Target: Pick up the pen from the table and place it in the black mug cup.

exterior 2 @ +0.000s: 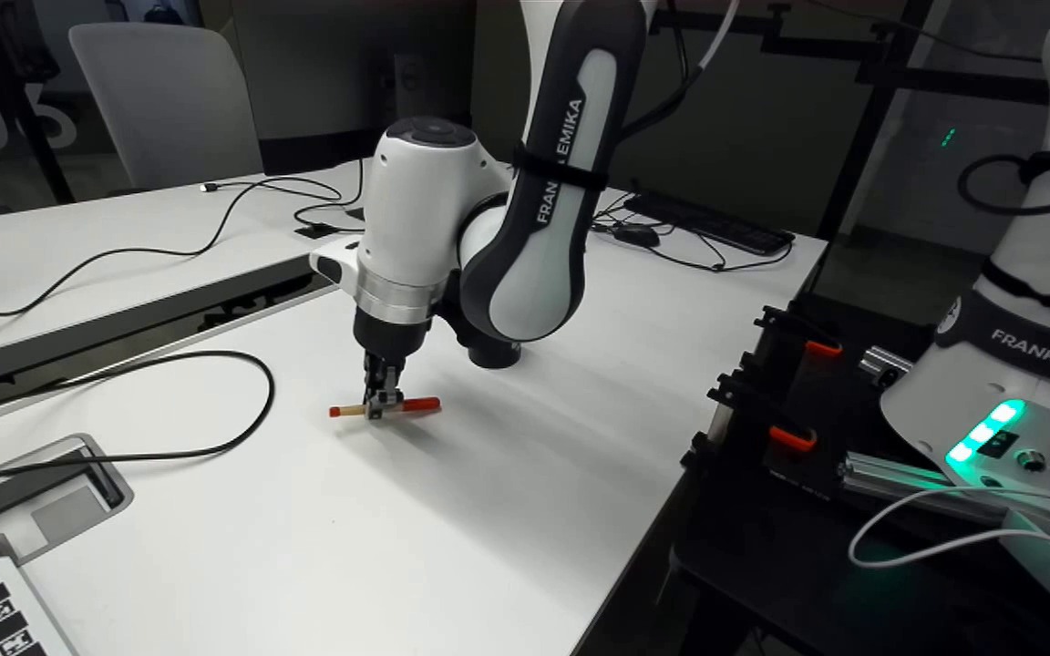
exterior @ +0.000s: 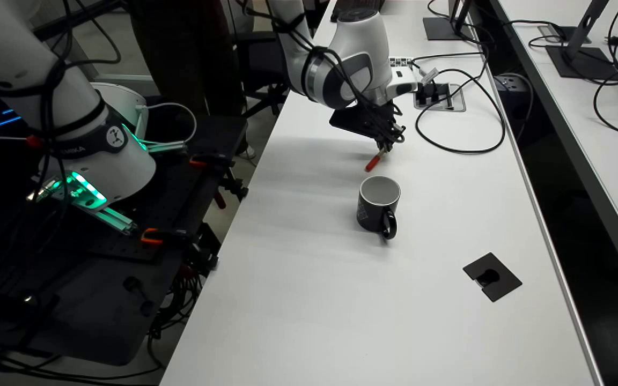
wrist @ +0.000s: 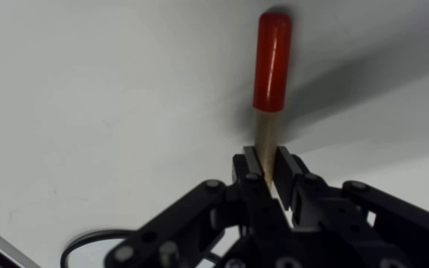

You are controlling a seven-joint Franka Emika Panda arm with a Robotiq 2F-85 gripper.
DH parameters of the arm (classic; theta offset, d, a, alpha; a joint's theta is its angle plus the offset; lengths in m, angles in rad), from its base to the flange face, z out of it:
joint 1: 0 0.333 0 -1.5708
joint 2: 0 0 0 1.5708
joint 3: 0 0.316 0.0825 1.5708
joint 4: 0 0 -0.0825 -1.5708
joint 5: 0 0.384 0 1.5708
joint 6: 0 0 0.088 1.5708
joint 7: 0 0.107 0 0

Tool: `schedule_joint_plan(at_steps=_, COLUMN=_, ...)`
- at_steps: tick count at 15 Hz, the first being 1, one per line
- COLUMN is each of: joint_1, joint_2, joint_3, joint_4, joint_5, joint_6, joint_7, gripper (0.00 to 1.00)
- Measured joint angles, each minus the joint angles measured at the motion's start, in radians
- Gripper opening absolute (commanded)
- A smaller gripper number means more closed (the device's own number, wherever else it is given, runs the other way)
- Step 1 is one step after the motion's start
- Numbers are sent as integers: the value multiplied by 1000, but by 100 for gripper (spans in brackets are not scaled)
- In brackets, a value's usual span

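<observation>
The pen (exterior: 375, 163) has orange-red ends and a tan middle. It also shows in the other views (exterior 2: 420, 404) (wrist: 272, 63). My gripper (exterior: 385, 148) is shut on the pen's tan middle, as the wrist view shows between the fingertips (wrist: 266, 152). The gripper (exterior 2: 379, 407) points down and the pen lies level, at or just above the white table (exterior: 309, 300); I cannot tell if it touches. The black mug cup (exterior: 369, 213) stands upright near the pen's red end, handle turned away from the gripper. In an exterior view the arm hides most of the mug (exterior 2: 494, 353).
A black cable (exterior: 462, 152) loops on the table beside the gripper, near an outlet box (exterior: 456, 102). A flat black square (exterior: 494, 276) lies beyond the mug. A keyboard (exterior 2: 707, 221) and mouse (exterior 2: 636, 235) sit at one end. A second table (exterior: 604, 123) stands across a gap.
</observation>
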Motion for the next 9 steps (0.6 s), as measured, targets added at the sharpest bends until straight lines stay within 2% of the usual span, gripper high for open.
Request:
schedule_joint_plan(at_steps=4, joint_1=32, joint_2=0, joint_3=-42, joint_4=-19, joint_5=29, joint_6=99, joint_7=0, gripper=4)
schedule_joint_plan(at_steps=7, joint_1=92, joint_2=-6, joint_3=-107, joint_4=-40, joint_5=81, joint_6=150, joint_7=-1, gripper=4)
schedule_joint_plan(at_steps=8, joint_1=122, joint_2=-10, joint_3=-139, joint_4=-53, joint_5=107, joint_6=169, joint_7=-1, gripper=15)
schedule_joint_plan(at_steps=9, joint_1=153, joint_2=-16, joint_3=-171, joint_4=-69, joint_5=138, joint_6=188, joint_7=-1, gripper=15)
